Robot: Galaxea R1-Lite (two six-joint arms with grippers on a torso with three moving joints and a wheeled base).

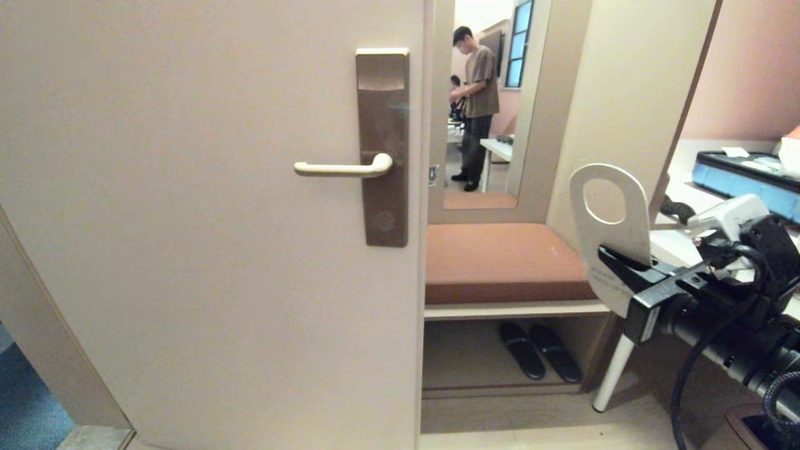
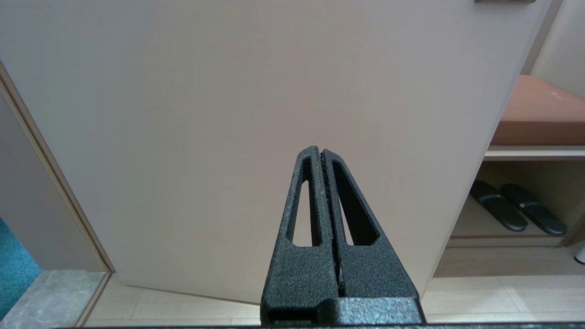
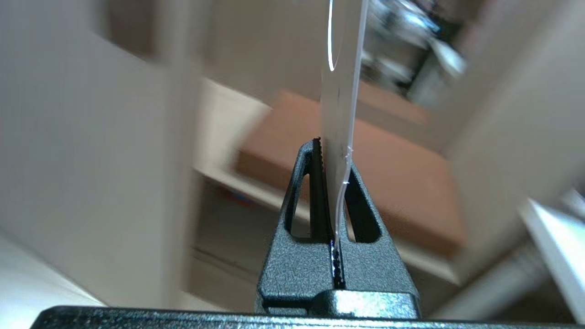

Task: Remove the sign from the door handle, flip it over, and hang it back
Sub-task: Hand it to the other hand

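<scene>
The sign (image 1: 609, 234) is pinched by the right gripper (image 1: 615, 262) and held up with its white face showing, well apart from the door handle (image 1: 344, 167), which is bare. The left gripper (image 2: 321, 157) is pressed together with nothing in it, near the door (image 1: 187, 219)

Door handle (image 1: 342, 167) smooth satin metal; sign (image 1: 609, 232) matt white card; fingers (image 2: 322, 201) rough black plastic.

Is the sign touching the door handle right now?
Apart. The head view shows the sign pinched in the right gripper, far right of the bare door handle.
</scene>
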